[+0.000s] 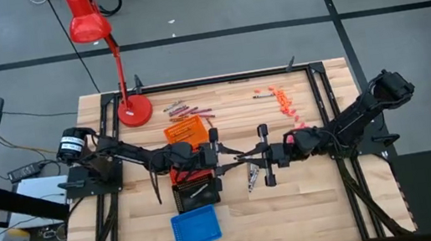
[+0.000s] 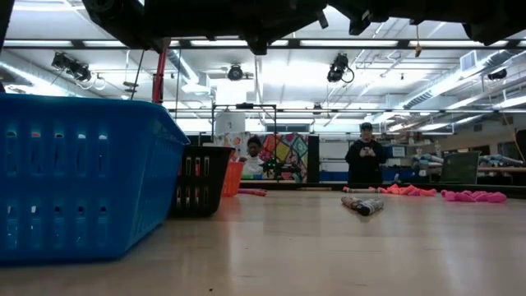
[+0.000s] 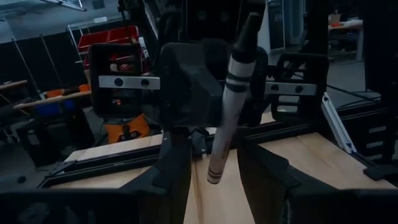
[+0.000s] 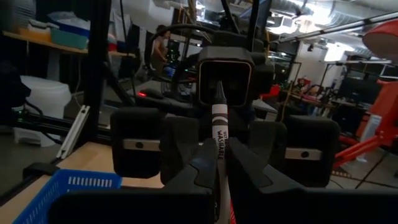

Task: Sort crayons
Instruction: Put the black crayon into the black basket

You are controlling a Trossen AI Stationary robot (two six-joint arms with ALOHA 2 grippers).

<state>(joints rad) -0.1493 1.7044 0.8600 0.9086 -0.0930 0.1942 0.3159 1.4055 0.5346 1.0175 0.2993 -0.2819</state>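
My right gripper is shut on a grey-white crayon above the table's middle. My left gripper faces it, open, its fingers standing on either side of the crayon's free end without touching it. More grey-white crayons lie on the table below the grippers. Maroon-red crayons lie at the far side, and small orange and pink pieces lie at the far right. My right gripper pinches the crayon's paper-wrapped body between its two fingers. The fingers come level from the table's right, and the crayon lies roughly along them. It sticks out toward my left gripper, slanted and lifted clear of the table.
An orange tray, a red tray, a black tray and a blue tray stand in a row left of the middle, partly under my left arm. A red desk lamp stands at the far left. People stand beyond the table.
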